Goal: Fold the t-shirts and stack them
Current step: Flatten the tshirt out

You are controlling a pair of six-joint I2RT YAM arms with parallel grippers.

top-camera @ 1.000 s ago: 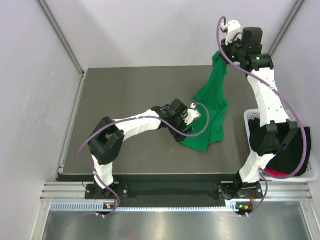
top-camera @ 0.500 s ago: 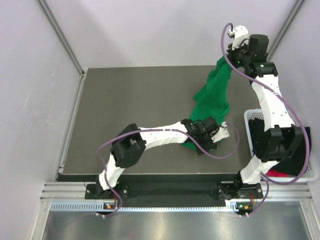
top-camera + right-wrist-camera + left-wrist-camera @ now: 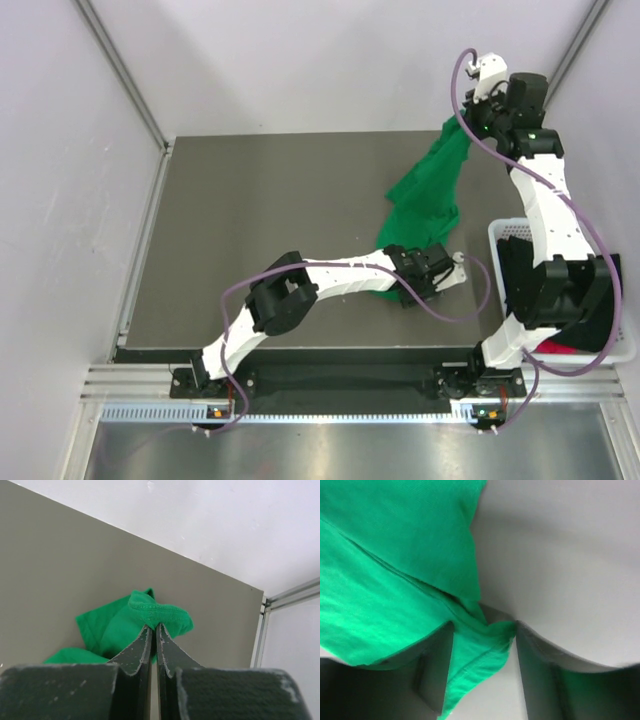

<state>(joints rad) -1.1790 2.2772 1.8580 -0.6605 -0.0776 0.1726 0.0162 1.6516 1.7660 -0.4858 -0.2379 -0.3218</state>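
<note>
Your left claw [image 3: 482, 630] is finishing its swing rightward across the surface [image 3: 250, 220] and straddling the green t-shirt [image 3: 425, 195] at its lower hem, jaws spread, not gripping. Your right claw [image 3: 154, 632] is pinching the top corner high at far right, readying a stretch-out.

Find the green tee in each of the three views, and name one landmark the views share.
Top external: right of centre; the green tee hangs from the right pincer down to the table.
Left wrist: upper left, its hem between the open left pincer's fingers.
Right wrist: centre, its edge pinched in the shut right pincer.
Shared landmark: the grey table, in the top and right wrist views; the left wrist's pale backdrop is unclear.
</note>
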